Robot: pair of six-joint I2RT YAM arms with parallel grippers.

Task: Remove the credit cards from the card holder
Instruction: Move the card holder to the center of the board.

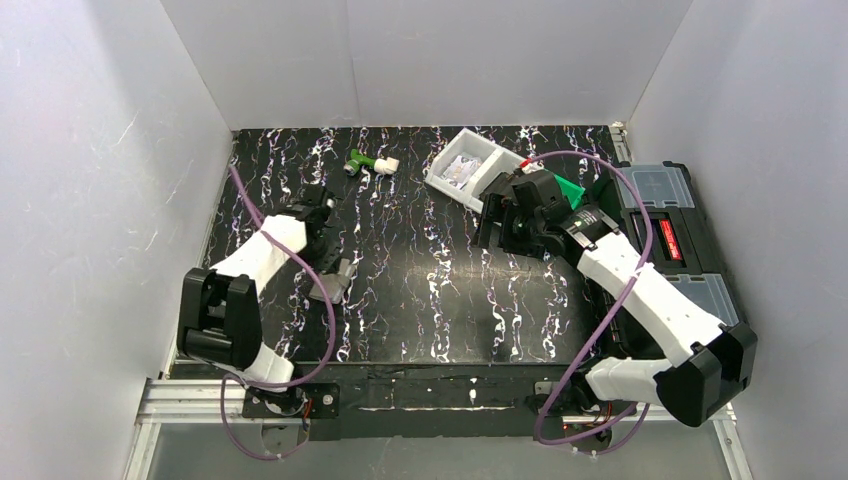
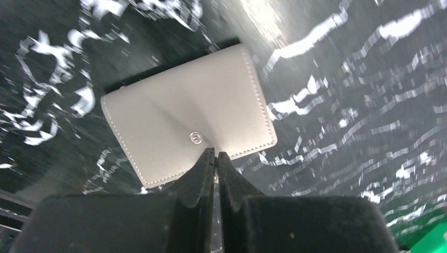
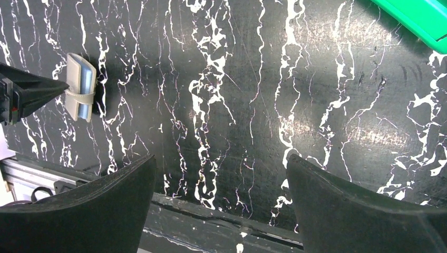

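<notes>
Between the grey covers of the card holder (image 3: 80,87), seen edge-on from the right wrist, only a sliver of silvery-blue shows. Whether that is sleeve or the credit cards cannot be told, and no view shows a card face. From overhead the holder is a small grey patch partly covered by the left gripper (image 2: 215,156). The green bin (image 3: 421,16) is cut off at a corner of the right wrist view and partly hidden behind the right arm from above.

The holder is a flat rectangle of matte grey, leather-like material with rounded corners, a stitched border and a small round metal snap stud (image 2: 195,137). A narrow strap (image 3: 79,96) of the same grey wraps across its thin edge. The table (image 3: 237,79) is glossy black with white marble veining.

The left gripper's black fingers are pressed together, their tips pinching the holder's near edge just beside the stud; what exactly sits between the pads is hidden. The holder stands on edge over the left part of the table. The right gripper (image 3: 219,161) hangs well apart from it toward the right, its two fingers spread wide over bare table.
</notes>
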